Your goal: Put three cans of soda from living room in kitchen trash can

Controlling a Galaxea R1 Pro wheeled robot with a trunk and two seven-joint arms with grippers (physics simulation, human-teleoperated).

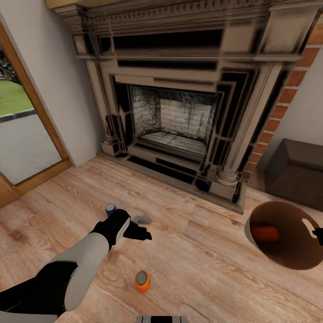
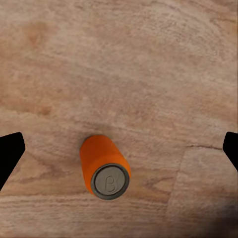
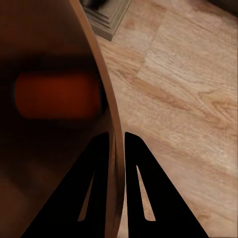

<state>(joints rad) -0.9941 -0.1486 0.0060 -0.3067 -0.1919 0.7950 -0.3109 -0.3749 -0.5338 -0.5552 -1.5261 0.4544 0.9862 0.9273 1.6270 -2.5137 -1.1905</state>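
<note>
In the living room, an orange can of soda (image 1: 142, 281) (image 2: 104, 167) stands upright on the wood floor. My left gripper (image 1: 137, 233) (image 2: 119, 151) hovers above it, open, with its fingertips (image 2: 10, 153) spread wide on either side and not touching it. A dark blue can of soda (image 1: 110, 208) stands just beyond my left wrist. My right gripper (image 1: 318, 236) (image 3: 116, 146) is shut on the rim of the tash can (image 1: 287, 251) (image 3: 106, 106), holding it tilted off the floor. A second orange can (image 1: 264, 233) (image 3: 57, 94) lies inside it.
A dark fireplace (image 1: 179, 116) with a raised hearth fills the wall ahead. A dark brown box (image 1: 296, 172) stands at the right by the brick wall. A wood-framed glass door (image 1: 22, 134) is at the left. Open wood floor lies between them.
</note>
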